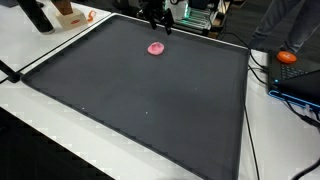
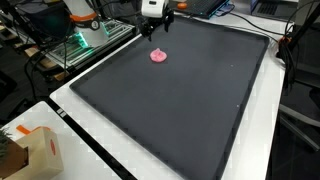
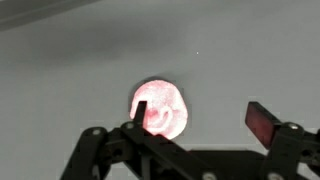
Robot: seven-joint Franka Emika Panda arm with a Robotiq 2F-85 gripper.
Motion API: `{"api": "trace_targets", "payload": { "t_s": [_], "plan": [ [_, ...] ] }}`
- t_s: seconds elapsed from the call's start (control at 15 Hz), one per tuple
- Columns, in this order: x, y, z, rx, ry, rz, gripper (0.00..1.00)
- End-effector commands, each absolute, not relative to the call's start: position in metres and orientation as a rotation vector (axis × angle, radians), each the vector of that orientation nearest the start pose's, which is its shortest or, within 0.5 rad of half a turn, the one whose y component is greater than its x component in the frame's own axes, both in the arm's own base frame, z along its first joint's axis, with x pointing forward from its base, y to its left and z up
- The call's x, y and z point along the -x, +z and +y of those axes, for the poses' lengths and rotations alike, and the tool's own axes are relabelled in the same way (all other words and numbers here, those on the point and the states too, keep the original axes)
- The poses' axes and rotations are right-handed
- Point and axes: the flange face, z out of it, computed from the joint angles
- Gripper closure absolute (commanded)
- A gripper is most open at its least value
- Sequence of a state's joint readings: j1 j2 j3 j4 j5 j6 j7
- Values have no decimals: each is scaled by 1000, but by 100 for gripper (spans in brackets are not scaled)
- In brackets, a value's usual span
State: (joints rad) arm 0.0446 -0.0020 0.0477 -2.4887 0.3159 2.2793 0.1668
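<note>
While the hand (image 3: 200,115) hovers open, the round pink disc (image 3: 166,104) shows a swirl.

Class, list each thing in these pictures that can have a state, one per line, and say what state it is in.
gripper: open, jaws wide apart, holding nothing, poised over the pink object.
pink object: lying on the black mat, not gripped.
black mat: spread flat on the white table.
</note>
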Motion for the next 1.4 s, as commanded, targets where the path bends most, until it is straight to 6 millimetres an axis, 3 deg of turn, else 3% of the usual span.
{"api": "trace_targets", "payload": {
  "t_s": [0.0, 0.47, 0.8, 1.0, 1.07, 1.33],
  "plan": [
    [-443, 281, 59, 2966, 345, 162, 0],
    [-449, 287, 74, 2991, 291, -390, 0],
    [-448, 288, 77, 2970, 277, -649, 0],
    [-448, 288, 77, 2954, 271, -733, 0],
    [-451, 286, 76, 2955, 259, -654, 0],
    [-451, 286, 76, 2954, 258, -659, 0]
  ]
}}
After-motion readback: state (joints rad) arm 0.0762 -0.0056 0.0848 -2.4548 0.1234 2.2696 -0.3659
